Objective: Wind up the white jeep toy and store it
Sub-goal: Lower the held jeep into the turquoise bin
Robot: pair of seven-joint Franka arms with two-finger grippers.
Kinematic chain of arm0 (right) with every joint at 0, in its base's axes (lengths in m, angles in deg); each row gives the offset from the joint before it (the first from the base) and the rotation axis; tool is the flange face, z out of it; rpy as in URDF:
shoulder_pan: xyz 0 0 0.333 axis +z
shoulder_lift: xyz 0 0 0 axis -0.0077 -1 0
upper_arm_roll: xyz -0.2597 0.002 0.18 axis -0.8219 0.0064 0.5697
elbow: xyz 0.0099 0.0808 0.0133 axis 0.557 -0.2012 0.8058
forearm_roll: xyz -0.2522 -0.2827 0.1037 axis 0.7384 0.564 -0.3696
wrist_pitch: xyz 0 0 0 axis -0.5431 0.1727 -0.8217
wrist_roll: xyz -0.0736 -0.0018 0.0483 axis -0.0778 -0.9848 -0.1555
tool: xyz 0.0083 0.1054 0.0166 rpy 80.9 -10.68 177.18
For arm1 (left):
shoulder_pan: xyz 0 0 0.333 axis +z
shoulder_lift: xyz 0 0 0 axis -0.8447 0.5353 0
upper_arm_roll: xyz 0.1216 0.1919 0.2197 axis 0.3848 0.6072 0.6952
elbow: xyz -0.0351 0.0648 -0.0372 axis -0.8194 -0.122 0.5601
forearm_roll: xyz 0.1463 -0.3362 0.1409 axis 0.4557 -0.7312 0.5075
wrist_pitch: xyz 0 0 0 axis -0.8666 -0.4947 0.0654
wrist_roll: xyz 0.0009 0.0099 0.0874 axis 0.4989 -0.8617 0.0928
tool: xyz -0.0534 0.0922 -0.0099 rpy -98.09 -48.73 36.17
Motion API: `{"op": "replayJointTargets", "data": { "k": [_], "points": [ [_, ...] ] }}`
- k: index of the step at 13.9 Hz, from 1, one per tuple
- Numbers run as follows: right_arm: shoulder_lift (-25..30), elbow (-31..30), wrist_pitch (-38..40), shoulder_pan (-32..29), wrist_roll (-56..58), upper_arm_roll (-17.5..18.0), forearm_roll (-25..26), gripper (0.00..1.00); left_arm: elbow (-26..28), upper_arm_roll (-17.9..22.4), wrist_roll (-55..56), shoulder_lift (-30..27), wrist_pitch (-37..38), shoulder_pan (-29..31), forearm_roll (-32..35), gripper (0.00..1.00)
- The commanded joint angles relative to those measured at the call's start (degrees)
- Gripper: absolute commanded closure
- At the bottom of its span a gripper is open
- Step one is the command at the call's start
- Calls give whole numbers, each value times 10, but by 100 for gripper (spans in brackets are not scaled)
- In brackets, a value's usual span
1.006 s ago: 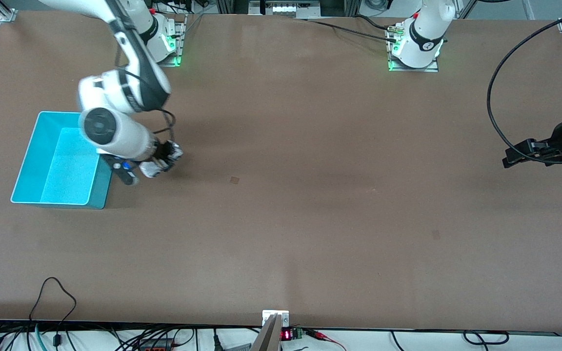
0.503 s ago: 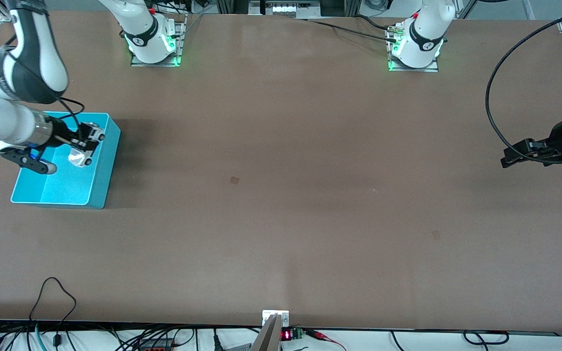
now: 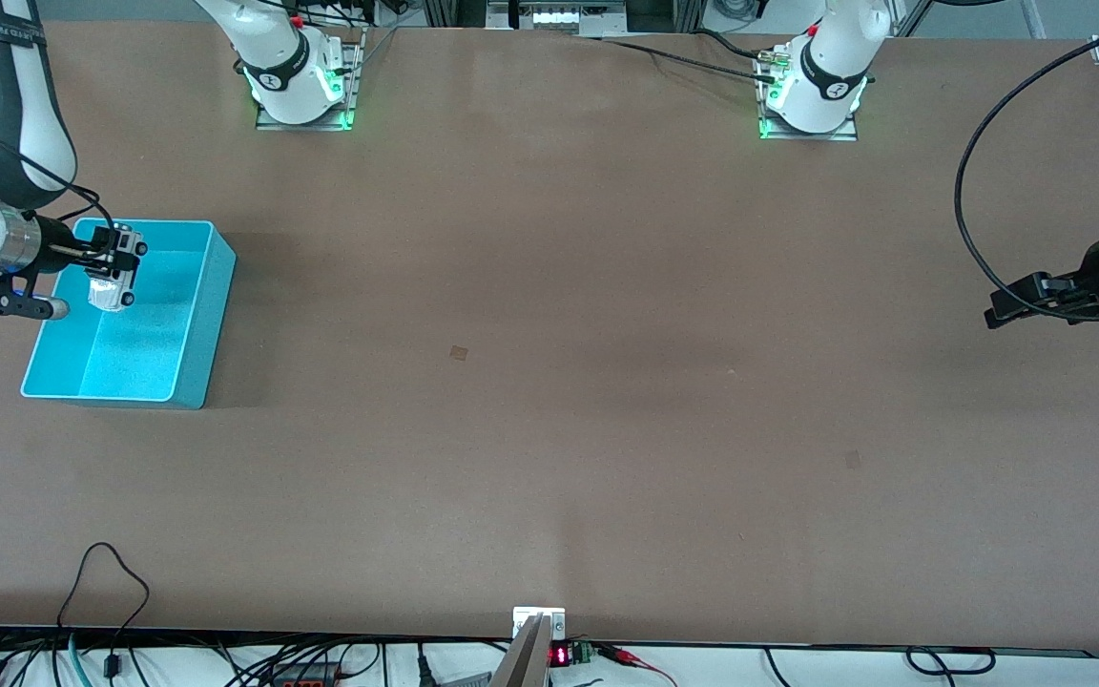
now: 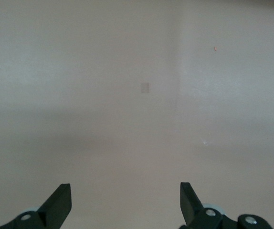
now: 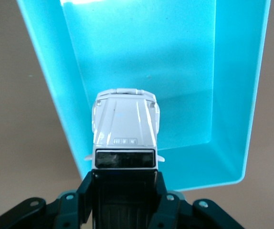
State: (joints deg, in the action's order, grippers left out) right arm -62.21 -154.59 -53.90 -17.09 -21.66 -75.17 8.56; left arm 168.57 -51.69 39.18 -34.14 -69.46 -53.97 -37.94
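While the right gripper [image 5: 122,179] hangs over the turquoise bin [image 3: 208,315], its fingers clamp the white jeep toy [image 5: 124,136]. The left gripper [image 4: 125,202] waits over bare bench [image 3: 549,382], fingers spread wide, holding nothing.

Right gripper [image 3: 101,260] over turquoise bin [image 3: 211,315], clamped on white jeep toy [image 3: 114,282]. Bin floor bare under toy, walls ring drop zone. Left gripper [image 3: 1007,303] waits, jaws apart, at left arm's end of table [image 3: 607,382]. Black cable [image 3: 974,153] loops overhead there.
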Motion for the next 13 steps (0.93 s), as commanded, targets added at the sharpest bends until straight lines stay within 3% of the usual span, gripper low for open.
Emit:
{"op": "replayJointTargets", "data": {
  "k": [1,8,13],
  "points": [
    [9,-39,-57,-21,31,12,15,100,12,-2,2,-5,-1,13,-15,0],
    [-93,-45,-175,-38,42,12,20,100,10,-5,2,-6,-5,12,-15,0],
    [-119,-46,-212,-43,42,13,60,100,10,-5,2,-4,-8,11,-15,0]
  ]
}}
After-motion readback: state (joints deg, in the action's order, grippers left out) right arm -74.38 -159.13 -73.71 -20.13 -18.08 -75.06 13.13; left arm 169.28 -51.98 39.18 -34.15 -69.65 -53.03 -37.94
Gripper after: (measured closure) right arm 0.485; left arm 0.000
